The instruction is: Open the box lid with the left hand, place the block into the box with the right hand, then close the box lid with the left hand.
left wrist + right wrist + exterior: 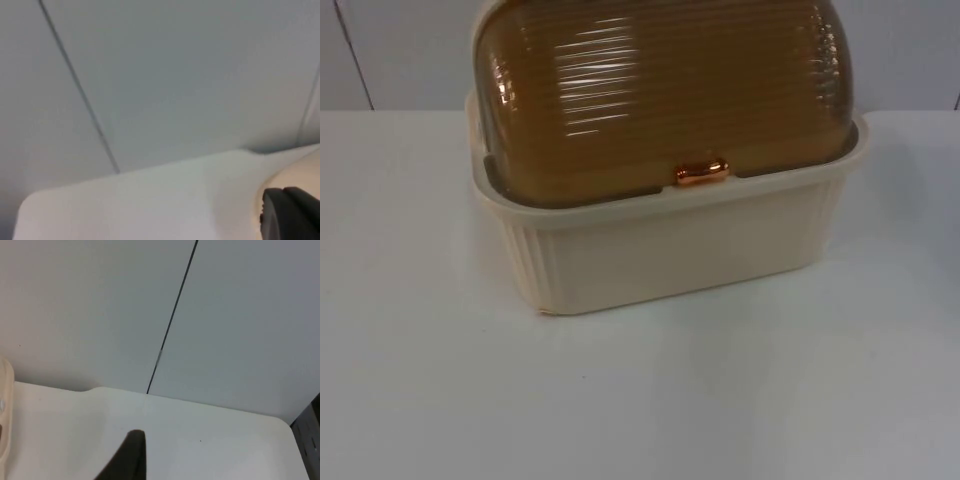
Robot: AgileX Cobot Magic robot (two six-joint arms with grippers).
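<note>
While the cream box (665, 250) sits in the upper middle of the top view, its ribbed amber lid (660, 95) is down over it, with a small copper-coloured handle (701, 172) at the lid's front edge, just above the box's rim. The box stands on the white counter (640, 400), close to the grey partition wall (390, 55) that runs along the upper edge of that view.

From the left wrist view, one black fingertip of the left hand (290, 212) can be seen just beside a cream curved edge of the box (305, 170), with the counter's far edge and the partition wall beyond. Whether that hand is apart or together cannot be told, and it holds nothing that can be made out.

From the right wrist view, one black fingertip of the right hand (127, 457) hangs over bare counter, well apart from the box's cream edge (5, 390). Its opening cannot be told either.
</note>
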